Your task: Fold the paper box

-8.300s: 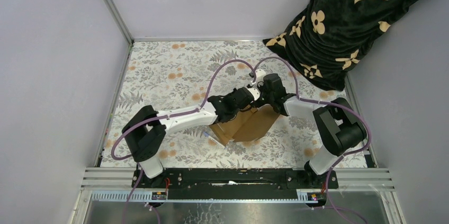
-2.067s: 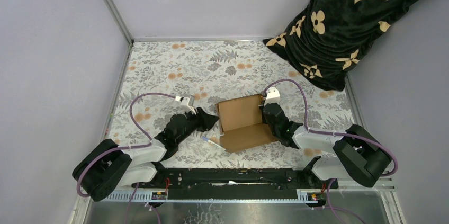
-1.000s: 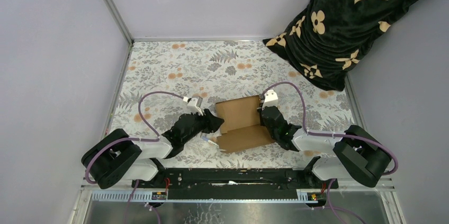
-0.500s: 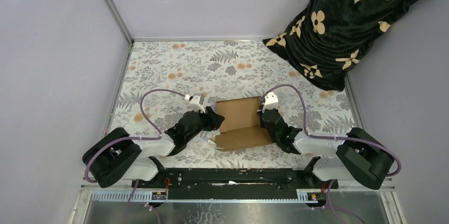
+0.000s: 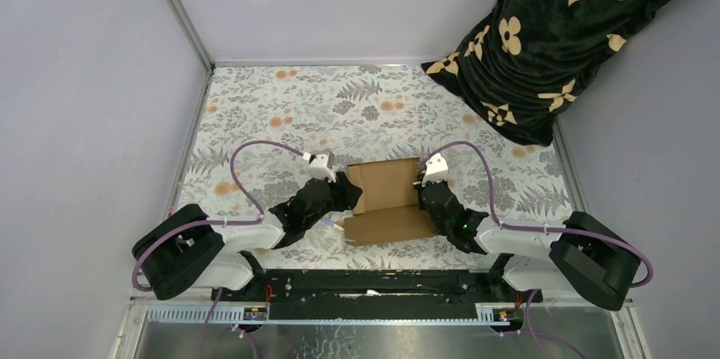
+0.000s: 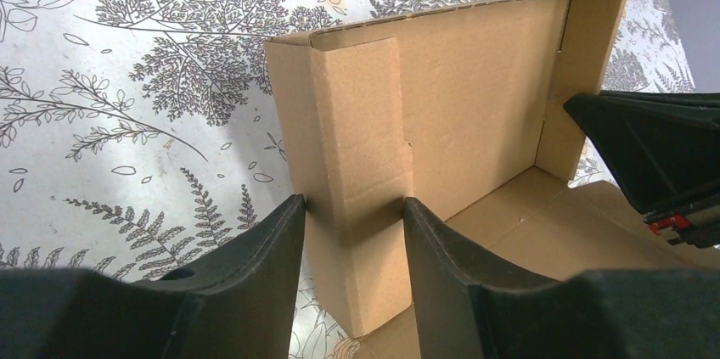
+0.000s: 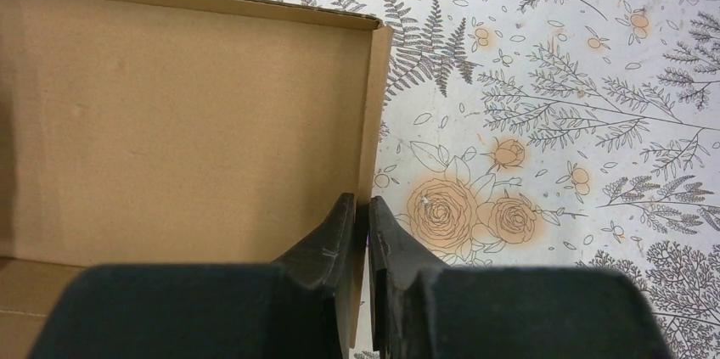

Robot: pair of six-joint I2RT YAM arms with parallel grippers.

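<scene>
Here, you find the paper box point(image 5: 386, 199) at the middle of the floral tabletop point(image 5: 280, 113), between the two arms. It is partly formed: the left and right walls stand up from one panel, and a second panel lies flat toward the arm bases.

Check the left end effector point(image 6: 352, 203) at the box's left wall. Its fingers point(image 6: 255, 278) stand partly apart, roughly half of their travel, with an inward-folded flap of that wall filling the gap between them. In the left wrist view, both inner faces meet the cardboard, so you can read this as a grip on the flap.

Check the right end effector point(image 7: 362, 203) at the box's right wall. Its fingers point(image 7: 327, 244) are almost together, one inside the box and one outside, pinching the thin upright wall edge between them.

Note a small white stick point(image 5: 334, 222) on the tabletop just beside the box's near left corner, below the left end effector.
</scene>
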